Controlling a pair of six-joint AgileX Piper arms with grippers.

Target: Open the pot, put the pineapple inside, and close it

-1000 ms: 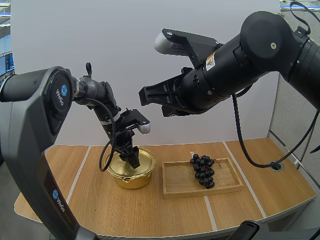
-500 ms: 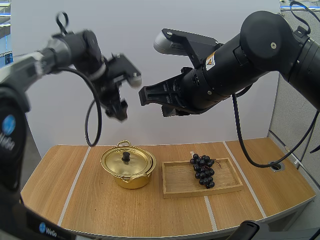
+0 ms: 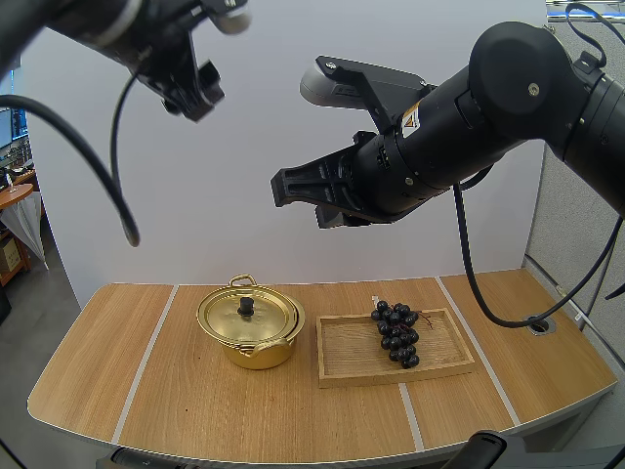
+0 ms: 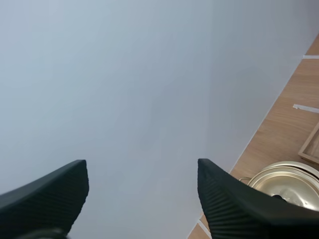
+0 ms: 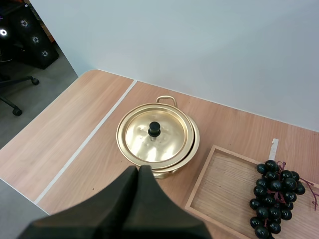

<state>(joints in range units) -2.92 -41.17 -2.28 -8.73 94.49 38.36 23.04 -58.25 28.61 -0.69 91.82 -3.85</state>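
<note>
The pot (image 3: 250, 334) stands on the table (image 3: 195, 410), lid (image 3: 244, 315) on. At its 3 o'clock, just beside, the tray (image 3: 352, 360) carries 1 bunch of grapes (image 3: 395, 332). High above, at 11 o'clock, the left gripper (image 3: 194, 102) is spread apart, empty; at 1 o'clock the right gripper (image 3: 279, 190) is pressed together, empty.

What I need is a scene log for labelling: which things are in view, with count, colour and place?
pot: one, gold, on the table beside the tray, to its left in the high view
lid: one, gold with a black knob, on the pot
grapes: one bunch, dark, on the tray's right part
tray: one, wooden, on the table
table: one, light wood
left gripper: black, open, high above the table
right gripper: black, shut, high above the table
</note>
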